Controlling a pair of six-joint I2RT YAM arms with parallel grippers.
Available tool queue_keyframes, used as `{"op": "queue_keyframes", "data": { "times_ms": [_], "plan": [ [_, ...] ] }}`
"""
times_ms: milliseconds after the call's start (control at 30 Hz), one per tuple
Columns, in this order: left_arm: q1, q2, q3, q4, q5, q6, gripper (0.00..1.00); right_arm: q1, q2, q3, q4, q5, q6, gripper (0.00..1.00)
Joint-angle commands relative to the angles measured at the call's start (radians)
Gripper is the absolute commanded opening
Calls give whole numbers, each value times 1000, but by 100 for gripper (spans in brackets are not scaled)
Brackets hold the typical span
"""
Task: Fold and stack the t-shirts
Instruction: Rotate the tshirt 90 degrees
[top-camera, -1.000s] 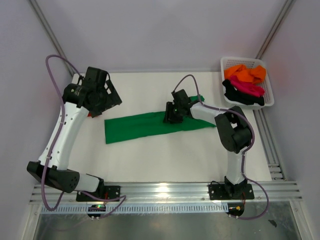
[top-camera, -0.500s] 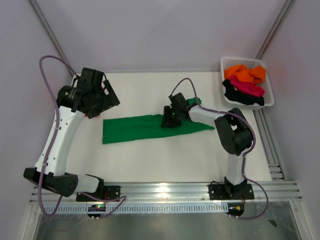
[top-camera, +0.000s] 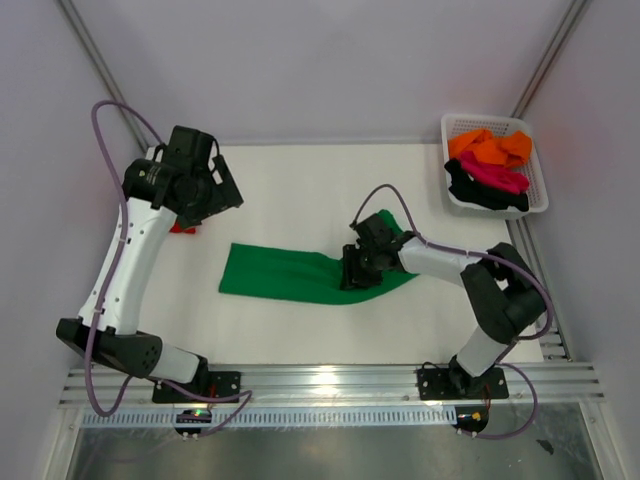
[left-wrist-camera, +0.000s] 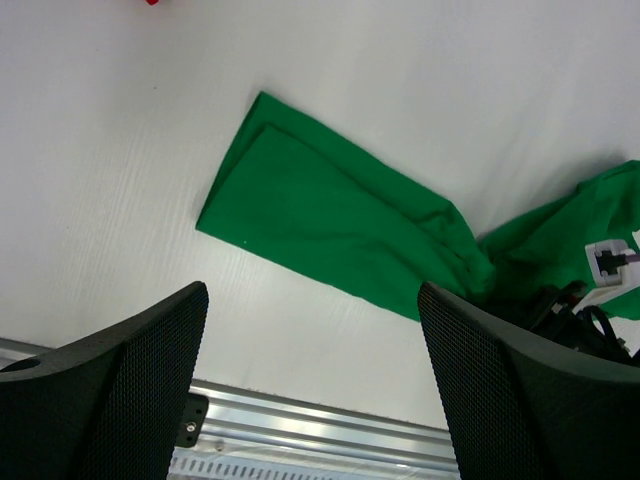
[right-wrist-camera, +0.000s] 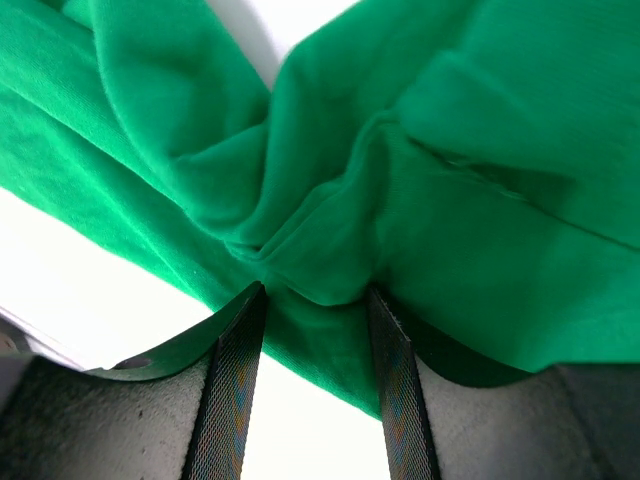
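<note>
top external: the green t-shirt (top-camera: 280, 275) lies mid-table (top-camera: 300, 190), folded into a long narrow strip with its long axis running roughly left to right. the left end is flat and squared off, the right end is all bunched up. the right gripper (right-wrist-camera: 312, 300) is part open on that bunch. the left gripper (left-wrist-camera: 312, 300) hangs above the table at the far left, spread wide, holding nothing.

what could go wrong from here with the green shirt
1. The right gripper presses on a bunched wad of the green t-shirt, so dragging may crease it or undo the fold.
2. The left gripper hangs open, away from the cloth, leaving the shirt's left end unpinned; it may slide along.
</note>
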Motion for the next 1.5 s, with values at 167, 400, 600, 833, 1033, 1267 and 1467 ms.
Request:
{"op": "queue_keyframes", "data": {
  "times_ms": [167, 400, 600, 833, 1033, 1267, 1467],
  "plan": [
    [-2, 20, 41, 0, -3, 32, 88, 9, -179, -150, -161, 55, -25, 50],
    [-2, 33, 18, 23, 7, 31, 89, 9, -235, -148, -108, 117, -39, 50],
    [-3, 24, -42, 63, -16, 38, 89, 9, -278, -84, -6, 130, -42, 50],
    [-2, 4, -115, 115, -10, 35, 89, 9, -292, 17, 63, 150, -79, 50],
    [-3, 2, -117, 120, -39, 31, 89, 9, -256, 83, 75, 123, -84, 50],
    [-2, 34, 10, 89, -165, -5, 90, 63, -145, 122, 270, -119, 22, 50],
    [-2, 51, 116, 71, -260, -58, 90, 162, -3, 217, 385, -190, 86, 50]
  ]
}}
